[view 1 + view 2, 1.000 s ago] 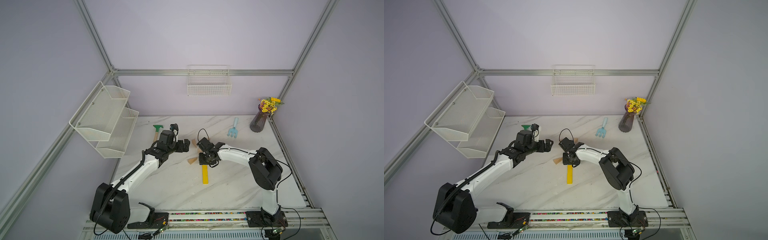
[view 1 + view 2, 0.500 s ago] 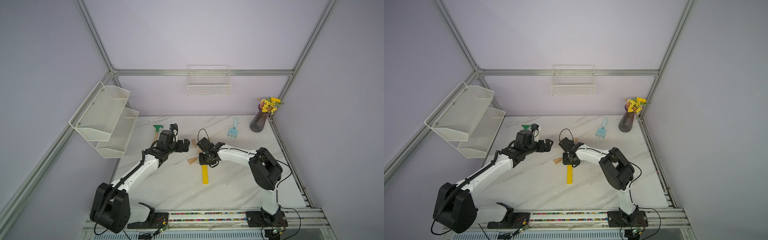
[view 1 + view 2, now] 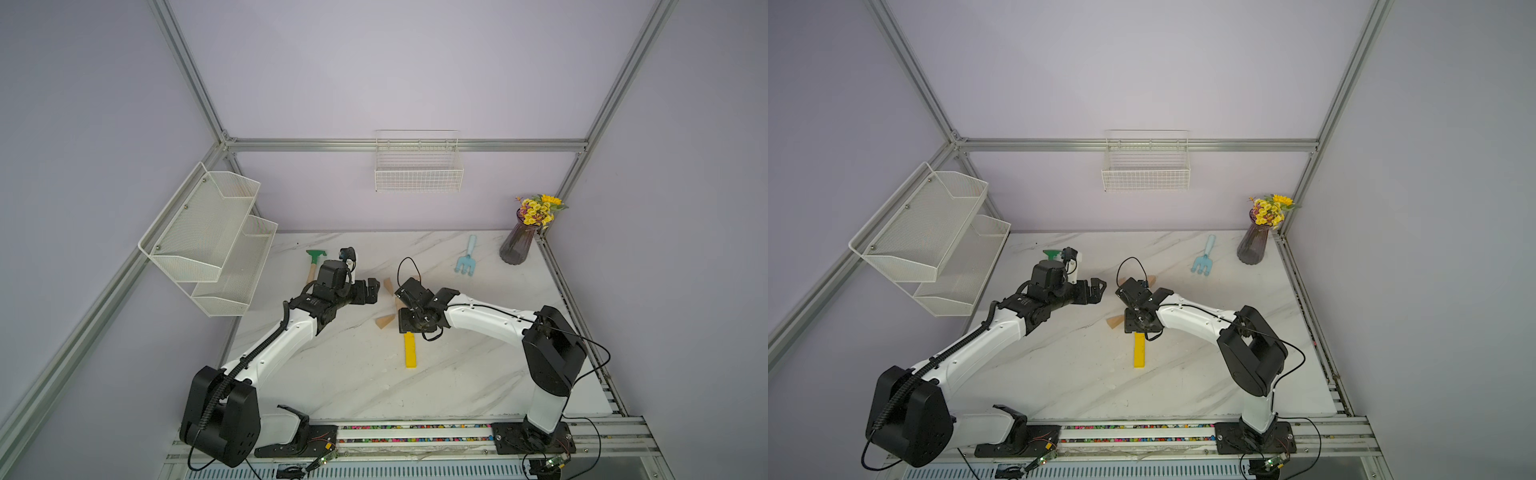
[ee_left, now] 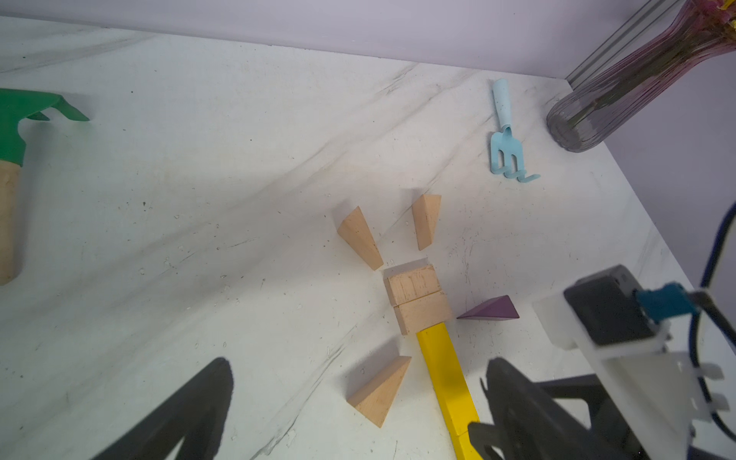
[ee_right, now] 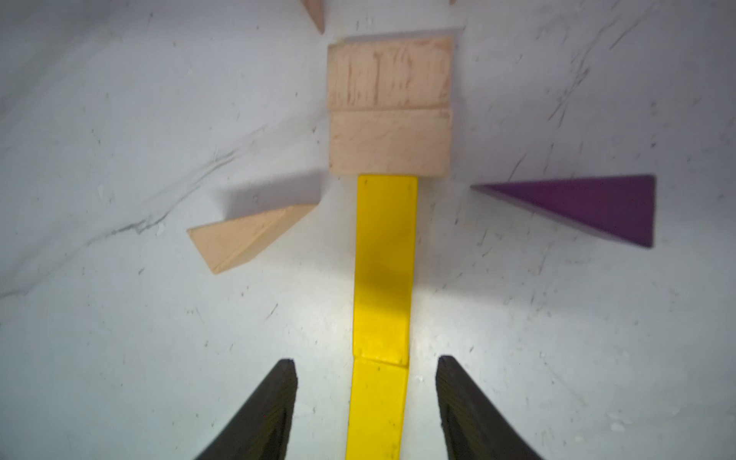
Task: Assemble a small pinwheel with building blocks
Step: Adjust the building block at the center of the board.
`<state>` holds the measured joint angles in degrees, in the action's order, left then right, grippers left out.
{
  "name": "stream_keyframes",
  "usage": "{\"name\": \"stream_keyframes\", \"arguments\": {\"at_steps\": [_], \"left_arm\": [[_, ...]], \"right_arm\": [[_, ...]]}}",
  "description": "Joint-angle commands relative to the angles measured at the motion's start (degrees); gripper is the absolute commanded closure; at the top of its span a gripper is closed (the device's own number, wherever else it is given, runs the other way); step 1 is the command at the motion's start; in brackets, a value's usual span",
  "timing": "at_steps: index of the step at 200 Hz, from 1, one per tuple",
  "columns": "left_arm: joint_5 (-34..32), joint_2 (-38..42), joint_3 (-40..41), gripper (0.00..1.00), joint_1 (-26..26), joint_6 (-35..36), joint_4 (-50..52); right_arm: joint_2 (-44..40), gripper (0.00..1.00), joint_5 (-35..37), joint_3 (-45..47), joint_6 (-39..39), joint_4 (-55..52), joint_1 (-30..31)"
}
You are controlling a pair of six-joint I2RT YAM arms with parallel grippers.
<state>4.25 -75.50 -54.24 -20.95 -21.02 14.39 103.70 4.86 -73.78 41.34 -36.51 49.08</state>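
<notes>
Left of centre in a top view, the left gripper (image 3: pixel 371 291) stands spread wide and empty, apparently parked clear of the work. At centre lies the pinwheel (image 3: pixel 410 349): two grainy wood blocks (image 5: pixel 390 107) butted into a square hub, a glossy yellow stick (image 5: pixel 384 271) touching it, pale wedges (image 4: pixel 360 237) and a purple wedge (image 5: pixel 589 207) fanned around. The right gripper (image 5: pixel 366 362) straddles the stick, jaws apart, gripping nothing, probably to square it.

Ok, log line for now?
left end effector: open, empty | right end effector: open, straddling long yellow stick | purple wedge: apart from pale wood square hub
</notes>
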Motion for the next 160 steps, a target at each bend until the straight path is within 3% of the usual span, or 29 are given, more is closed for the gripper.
{"name": "stream_keyframes", "arguments": {"at_steps": [1, 28, 47, 68, 90, 160], "left_arm": [[0.6, 2.8, 0.4, 0.0, 0.6, -0.6, -1.8], [0.6, 4.3, 1.2, 0.0, 0.6, -0.4, -1.5], [0.3, 5.3, 2.0, 0.0, 0.6, -0.3, -1.7], [0.2, 6.0, 2.9, 0.0, 0.6, -0.5, -1.8], [0.5, 6.5, 3.9, 0.0, 0.6, -1.0, -2.3], [1.4, 5.9, 4.1, 0.0, 0.6, -1.3, -2.7]], "right_arm": [[-1.2, 0.39, 0.7, 3.3, 3.0, -1.5, 3.0], [-2.5, 0.44, 2.5, 4.6, 4.8, -3.1, 7.8], [-3.9, 0.6, 2.9, 6.2, 6.3, -3.6, 10.7], [-5.7, 0.85, 2.6, 8.7, 8.2, -3.5, 13.7], [-7.2, 1.0, 2.0, 11.4, 9.9, -2.7, 15.2], [-6.8, 1.0, 2.5, 14.4, 12.2, -1.1, 15.6]]}}
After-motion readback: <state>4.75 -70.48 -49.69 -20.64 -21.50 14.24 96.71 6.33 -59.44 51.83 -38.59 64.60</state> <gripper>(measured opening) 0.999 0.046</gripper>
